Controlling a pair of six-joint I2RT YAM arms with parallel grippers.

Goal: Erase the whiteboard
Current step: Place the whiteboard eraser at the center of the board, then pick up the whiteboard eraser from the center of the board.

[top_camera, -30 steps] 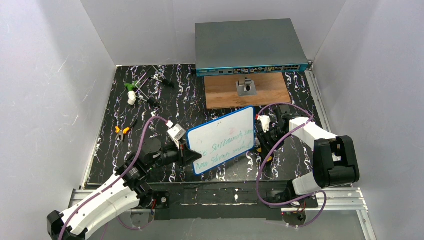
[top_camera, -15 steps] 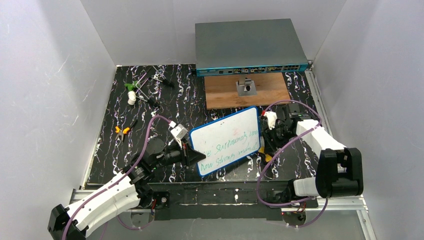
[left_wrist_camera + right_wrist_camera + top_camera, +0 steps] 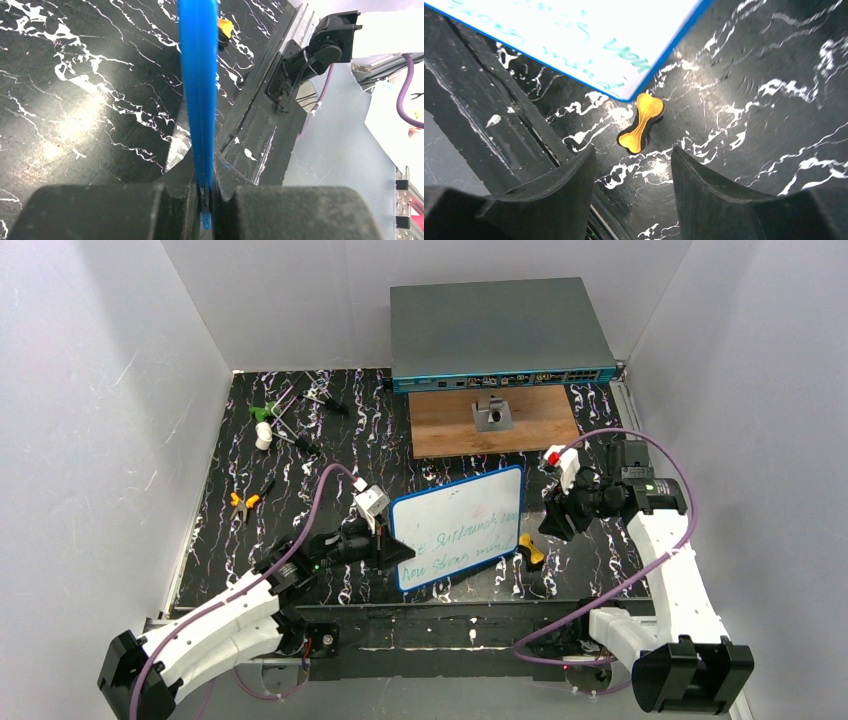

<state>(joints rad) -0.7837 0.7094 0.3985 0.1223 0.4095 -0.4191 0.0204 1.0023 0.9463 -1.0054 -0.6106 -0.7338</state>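
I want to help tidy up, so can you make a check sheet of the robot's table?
Surface: black mat with white streaks.
Job's things: whiteboard, green writing on its lower half; yellow eraser by the whiteboard's corner.
Clutter: pliers; green bits; plank; grey box.
Grippers: left gripper shut on the whiteboard's rim; right gripper open, aimed at the yellow eraser.
Cables: purple cables loop along both arms.
Surroundings: white walls.

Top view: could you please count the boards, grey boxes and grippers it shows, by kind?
Boards: 2, the whiteboard and the wooden board
Grey box: 1
Grippers: 2, the left gripper and the right gripper
Total: 5
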